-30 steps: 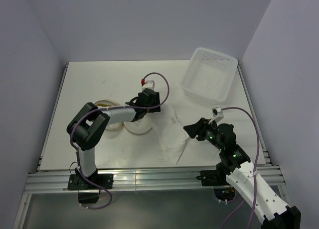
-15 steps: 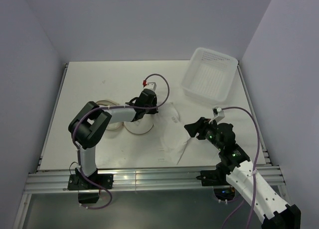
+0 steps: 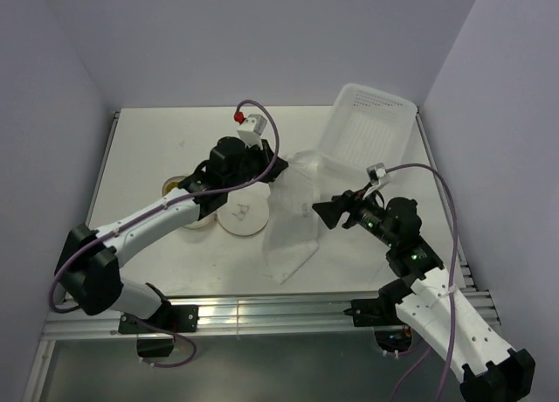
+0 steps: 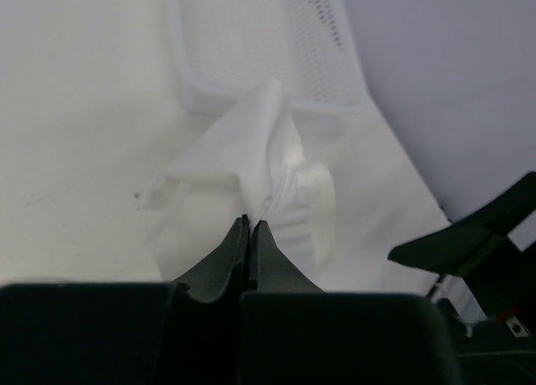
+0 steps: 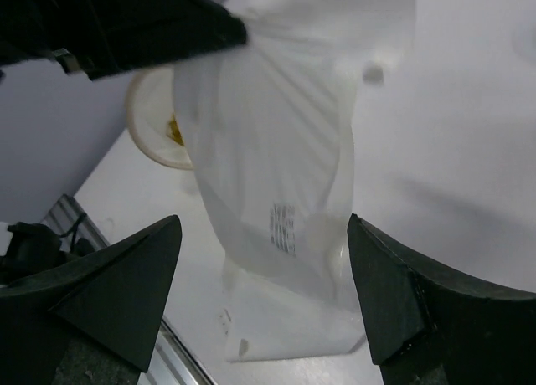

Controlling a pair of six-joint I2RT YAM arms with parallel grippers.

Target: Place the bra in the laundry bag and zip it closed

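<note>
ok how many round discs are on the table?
2. A white disc with a small dark mark lies just left of the hanging white cloth; a brownish-rimmed disc sits beside it, further left, partly under the left arm. More could be hidden under the cloth.

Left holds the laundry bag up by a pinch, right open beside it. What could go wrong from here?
1. The left gripper is shut on only a thin fold of the laundry bag; it could slip out.
2. The laundry bag's lower end seems to rest on the table, so moving may drag it.
</note>
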